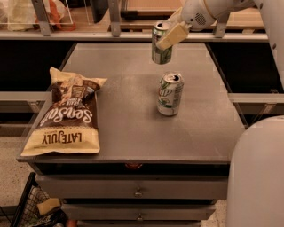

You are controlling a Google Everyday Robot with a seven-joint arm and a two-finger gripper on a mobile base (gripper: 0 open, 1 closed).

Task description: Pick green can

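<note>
**While Clamped in the Gripper (171, 35): Green Can (160, 54) at the Far End of the Table (124, 133)**

Where the white arm (208, 11) reached in from the upper right, the gripper was closed on the upper part of the green can, with one tan finger pad (172, 34) lying slantwise across the can's front.

- Green can: roughly upright, silver top showing. It was held over the far middle of the table and appeared clear of the surface.
- Silver-white 7UP can (170, 94): stood upright on the table, nearer the camera than the held can and slightly to its right. It was apart from the held can and untouched by the gripper.
- Chip bag (66, 117): brown and cream, lay flat along the table's left side, well apart from both cans. Its lettering read upside down from this view.
- Table: grey top, with two drawers (137, 191) beneath the front edge.
- Wire basket (24, 208): on the floor at the lower left corner, only partly in view.
- Robot body (257, 177): white, filled the lower right corner.
</note>
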